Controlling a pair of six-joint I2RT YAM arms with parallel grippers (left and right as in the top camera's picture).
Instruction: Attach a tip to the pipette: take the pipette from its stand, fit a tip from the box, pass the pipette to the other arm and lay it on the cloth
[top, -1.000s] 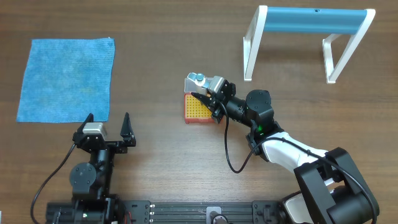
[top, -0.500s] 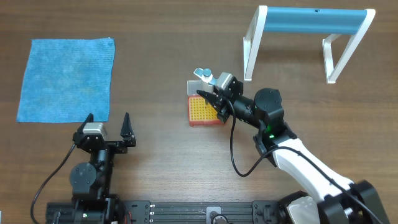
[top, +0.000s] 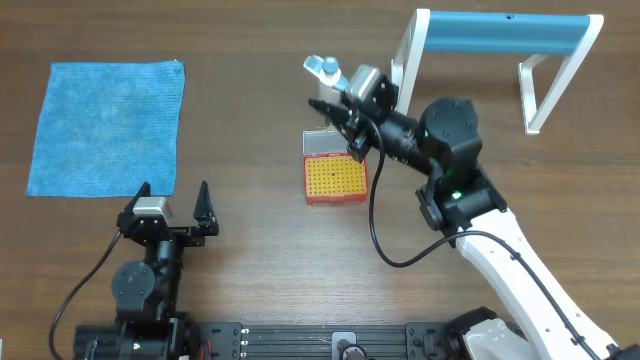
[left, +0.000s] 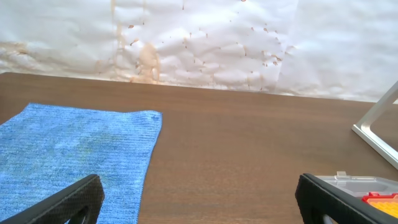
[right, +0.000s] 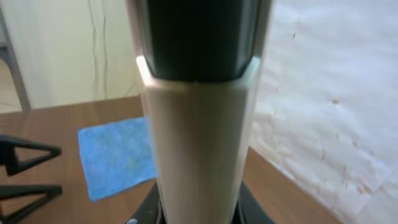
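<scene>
Near the arms' bases, the left end effector (top: 173, 192) is held level well above the desk (top: 250, 250) with its fingers spread wide, just off the blue cloth's (top: 105, 125) near corner. Farther out stands the orange tip box (top: 335, 180). Beyond it, the right end effector (top: 340, 108) grips the pipette (top: 324, 72), raised off the desk near the stand (top: 505, 30).

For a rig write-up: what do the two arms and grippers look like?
Left arm: black joints, a silver block at the wrist, a thin black cable looping to its base. Left gripper: two black pointed fingers. Right arm: black joints, a white link, a small green light and a looping black cable. Right gripper: black, with a silver block.
</scene>
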